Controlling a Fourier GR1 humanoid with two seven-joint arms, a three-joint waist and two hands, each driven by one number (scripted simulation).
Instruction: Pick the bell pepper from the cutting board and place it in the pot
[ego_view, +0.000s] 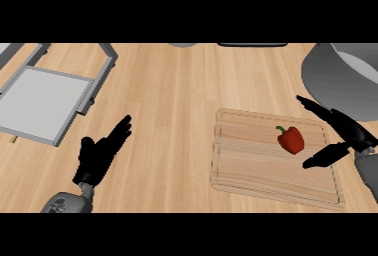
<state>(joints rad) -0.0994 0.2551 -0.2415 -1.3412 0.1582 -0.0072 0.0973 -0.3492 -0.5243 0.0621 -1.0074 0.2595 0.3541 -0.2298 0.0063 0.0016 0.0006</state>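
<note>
A red bell pepper with a green stem lies on the right half of the wooden cutting board. My right hand is just right of the pepper, open, fingers stretched past its far side and thumb on its near side, not touching it. The grey pot stands at the upper right, partly cut off by the view's edge. At the lower left my left hand rests open on the counter, fingers pointing up.
A grey tray-like frame lies at the upper left of the wooden counter. Two dark objects peek in at the counter's far edge.
</note>
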